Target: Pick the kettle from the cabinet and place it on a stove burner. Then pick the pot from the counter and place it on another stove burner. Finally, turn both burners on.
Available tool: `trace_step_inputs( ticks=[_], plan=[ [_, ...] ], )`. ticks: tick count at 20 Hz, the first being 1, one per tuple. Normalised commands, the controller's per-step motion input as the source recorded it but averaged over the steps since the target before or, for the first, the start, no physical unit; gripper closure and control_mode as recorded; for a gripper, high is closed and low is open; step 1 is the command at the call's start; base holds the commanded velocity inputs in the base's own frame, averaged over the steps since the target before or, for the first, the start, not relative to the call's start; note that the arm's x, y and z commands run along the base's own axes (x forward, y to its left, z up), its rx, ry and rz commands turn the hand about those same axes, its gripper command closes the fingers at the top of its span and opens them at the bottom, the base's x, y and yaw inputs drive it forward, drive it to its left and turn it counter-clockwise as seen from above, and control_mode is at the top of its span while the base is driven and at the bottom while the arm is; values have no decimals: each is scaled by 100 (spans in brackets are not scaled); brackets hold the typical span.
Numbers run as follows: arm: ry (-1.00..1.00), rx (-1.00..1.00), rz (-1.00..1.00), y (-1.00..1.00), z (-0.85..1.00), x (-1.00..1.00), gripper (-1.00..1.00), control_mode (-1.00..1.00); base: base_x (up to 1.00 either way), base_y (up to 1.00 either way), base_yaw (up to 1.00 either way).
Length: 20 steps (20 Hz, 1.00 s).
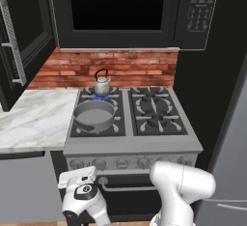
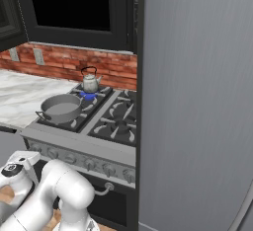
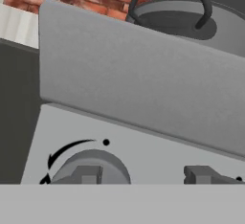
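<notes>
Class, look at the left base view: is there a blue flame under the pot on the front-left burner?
No: the blue flame burns under the kettle on the rear-left burner, while the pot shows none.

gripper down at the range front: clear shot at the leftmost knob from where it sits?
Probably yes. In the hand view the leftmost knob sits right ahead of the gripper, one fingertip already in front of it, nothing between. The pot stands well above.

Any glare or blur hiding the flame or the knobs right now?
Left base view: even light, no glare, blue flame clear under the kettle. Right base view: same, knobs small and soft. Hand view: close knob sharp, pot cropped.
</notes>
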Motion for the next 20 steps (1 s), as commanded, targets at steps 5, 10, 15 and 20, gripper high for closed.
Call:
trace_step_inputs(
  ticks=[5, 10, 15, 20],
  plan=[
    [1, 0, 2, 0, -30, 13, 100, -100, 0, 0, 0],
    [1, 0, 2, 0, -29, 15, 100, -100, 0, 0, 0],
    [1, 0, 1, 0, -26, 21, 100, -100, 0, 0, 0],
    [2, 0, 1, 1, -21, 20, 100, -100, 0, 0, 0]
  ],
)
